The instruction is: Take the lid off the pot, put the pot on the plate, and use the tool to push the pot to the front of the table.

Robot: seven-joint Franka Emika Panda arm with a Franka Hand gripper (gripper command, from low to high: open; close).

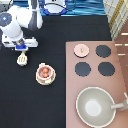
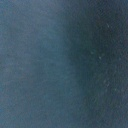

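Our hand [image 1: 21, 49] held the tool [image 1: 21, 59] at nine o'clock, just above the table [image 1: 30, 105]. The lid [image 1: 81, 50] lay on the stove, the pot [image 1: 45, 73] sat on the plate [image 1: 38, 78] — we judged the pushing step in hand, calling for a firm hold on the tool.

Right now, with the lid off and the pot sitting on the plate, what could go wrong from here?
The arm's tool is right at the spatula, near the exterior view's left; the spatula lies flat on the table, so a grab may nudge or miss it. The pot rests on the plate, so a push might slide it off. The lid lies apart on the stove.
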